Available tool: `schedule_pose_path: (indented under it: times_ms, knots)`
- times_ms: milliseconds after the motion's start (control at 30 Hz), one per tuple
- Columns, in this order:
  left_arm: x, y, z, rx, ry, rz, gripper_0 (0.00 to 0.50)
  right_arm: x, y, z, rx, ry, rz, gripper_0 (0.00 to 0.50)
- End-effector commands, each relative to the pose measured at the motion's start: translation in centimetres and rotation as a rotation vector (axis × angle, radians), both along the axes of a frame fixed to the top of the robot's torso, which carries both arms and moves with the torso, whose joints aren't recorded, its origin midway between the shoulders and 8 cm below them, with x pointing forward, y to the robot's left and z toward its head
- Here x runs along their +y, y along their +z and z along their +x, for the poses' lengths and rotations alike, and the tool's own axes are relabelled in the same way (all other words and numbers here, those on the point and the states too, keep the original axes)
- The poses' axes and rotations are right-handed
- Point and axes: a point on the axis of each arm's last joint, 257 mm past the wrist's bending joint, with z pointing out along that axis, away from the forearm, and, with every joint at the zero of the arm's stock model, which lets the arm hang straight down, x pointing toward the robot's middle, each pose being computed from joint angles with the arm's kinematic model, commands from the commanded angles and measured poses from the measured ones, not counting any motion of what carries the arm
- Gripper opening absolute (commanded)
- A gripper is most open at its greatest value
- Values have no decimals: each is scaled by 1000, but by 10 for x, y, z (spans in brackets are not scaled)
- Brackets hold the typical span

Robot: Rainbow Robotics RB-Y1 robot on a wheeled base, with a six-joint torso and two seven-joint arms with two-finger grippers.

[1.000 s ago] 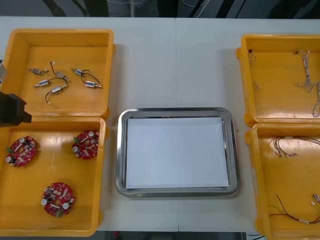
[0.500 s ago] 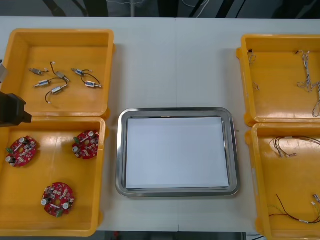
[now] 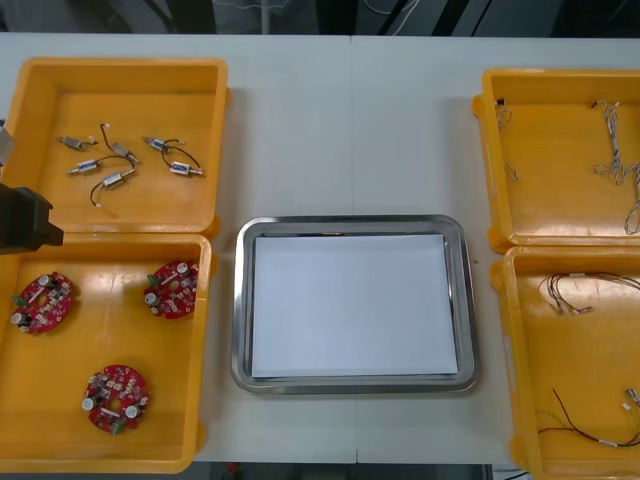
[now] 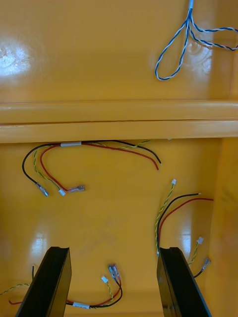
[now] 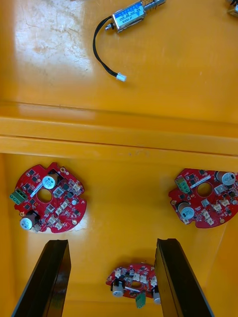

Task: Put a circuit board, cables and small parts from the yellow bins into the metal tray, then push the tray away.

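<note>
While the left gripper (image 5: 111, 285) is hovering with jaws wide apart over the near left yellow bin (image 3: 100, 335), one circuit board (image 5: 135, 281) is lying between its fingers (two more lying to either side). The right gripper (image 4: 114, 285) is hanging, fingers likewise spread, over red and yellow cables (image 4: 99, 145) in the near right bin (image 3: 580, 360). The metal tray (image 3: 240, 300), white inside, is sitting between the bins, long axis running left to right.

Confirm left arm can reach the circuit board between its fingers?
Probably yes. The left gripper hangs open over the yellow bin; the circuit board lies between its fingers, nothing on or against it. Right gripper idles over the cables.
</note>
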Motion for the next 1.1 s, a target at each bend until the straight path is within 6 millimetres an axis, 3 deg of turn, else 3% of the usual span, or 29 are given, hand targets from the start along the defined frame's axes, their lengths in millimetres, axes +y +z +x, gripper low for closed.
schedule_pose_path:
  times_ms: [33, 1100]
  knots:
    - [-9, 9, 1, -27, -59, 15, 500, -11, 6, -5, 17, 31, -66, 500]
    - [-9, 9, 1, -27, -59, 15, 500, -11, 6, -5, 17, 31, -66, 500]
